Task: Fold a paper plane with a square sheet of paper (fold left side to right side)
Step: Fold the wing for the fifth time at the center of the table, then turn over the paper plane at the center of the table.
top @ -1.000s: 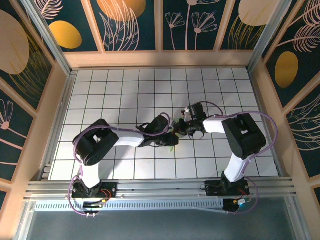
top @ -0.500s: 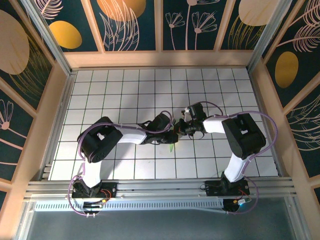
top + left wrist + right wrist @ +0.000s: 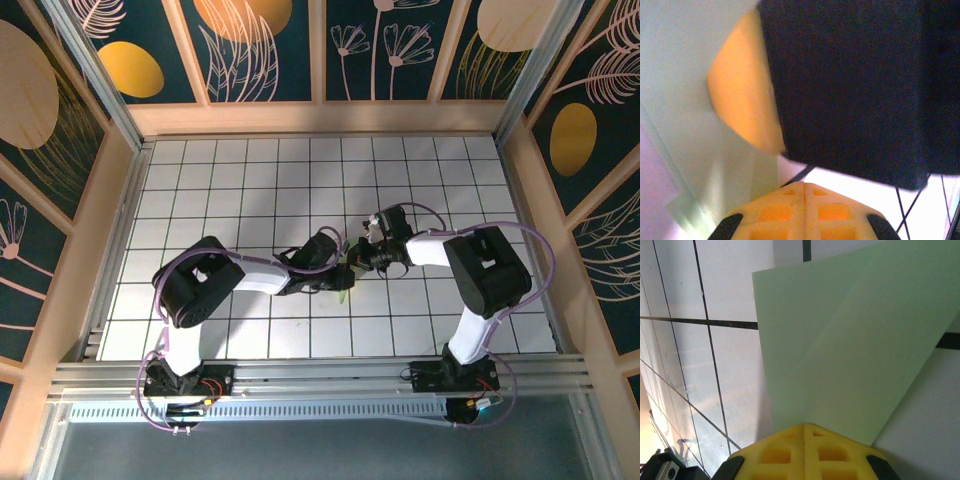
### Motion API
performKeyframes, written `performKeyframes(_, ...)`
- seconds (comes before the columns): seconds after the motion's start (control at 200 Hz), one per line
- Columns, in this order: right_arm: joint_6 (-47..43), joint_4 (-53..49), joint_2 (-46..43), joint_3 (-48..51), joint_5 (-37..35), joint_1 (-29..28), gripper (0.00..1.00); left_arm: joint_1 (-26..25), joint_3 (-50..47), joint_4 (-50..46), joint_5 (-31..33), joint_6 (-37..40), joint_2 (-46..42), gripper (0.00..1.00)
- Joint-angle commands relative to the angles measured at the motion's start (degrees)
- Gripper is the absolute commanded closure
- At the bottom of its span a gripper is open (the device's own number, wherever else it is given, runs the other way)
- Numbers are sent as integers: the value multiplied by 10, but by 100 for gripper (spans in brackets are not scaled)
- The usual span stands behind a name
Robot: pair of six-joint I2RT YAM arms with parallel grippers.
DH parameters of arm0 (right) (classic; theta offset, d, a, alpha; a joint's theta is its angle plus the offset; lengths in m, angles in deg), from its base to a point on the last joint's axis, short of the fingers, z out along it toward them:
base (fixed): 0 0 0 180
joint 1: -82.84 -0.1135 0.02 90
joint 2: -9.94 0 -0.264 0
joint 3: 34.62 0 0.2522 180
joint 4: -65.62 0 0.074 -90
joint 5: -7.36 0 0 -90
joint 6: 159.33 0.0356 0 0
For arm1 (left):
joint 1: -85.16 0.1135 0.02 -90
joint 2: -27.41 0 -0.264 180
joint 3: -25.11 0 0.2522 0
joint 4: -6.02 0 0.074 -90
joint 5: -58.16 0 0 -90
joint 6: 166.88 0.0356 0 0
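White grid table [image 3: 230, 190]: right hand [image 3: 805, 426] presses down on green paper [image 3: 850, 340] (diagonal crease); left hand [image 3: 805, 184] closed, paper just beside.

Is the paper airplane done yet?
Not yet. The paper already has one layer folded over another. The left gripper and right gripper, both shut, are working at it mid-table. It doesn't look like a pointed dart, so more folds seem left.
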Motion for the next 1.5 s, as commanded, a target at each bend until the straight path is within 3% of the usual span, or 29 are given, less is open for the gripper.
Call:
performKeyframes(0.0,-17,-73,44,16,-81,-1,100,-28,-40,-68,-10,-7,-16,100)
performKeyframes(0.375,-27,-80,37,-11,-65,-1,100,-50,-138,-12,-13,-37,-111,100)
performKeyframes(0.515,-35,-84,6,-46,-58,-1,100,-48,-159,-1,13,-36,-198,98)
performKeyframes(0.556,-40,-92,-6,-60,-64,-1,96,-46,-164,-3,29,-34,-220,95)
performKeyframes(0.636,-50,-115,-31,-84,-89,-1,83,-37,-172,-14,66,-38,-260,93)
performKeyframes(0.866,-67,-219,-102,-123,-232,-27,52,5,-199,-57,210,-54,-345,67)
performKeyframes(1.041,-43,-306,-87,-153,-354,-88,40,16,-189,-89,302,-48,-365,59)
performKeyframes(1.231,-19,-348,-26,-199,-424,-145,36,16,-181,-119,360,-51,-373,52)
performKeyframes(1.496,-17,-366,39,-235,-444,-168,39,17,-206,-122,366,-71,-388,49)
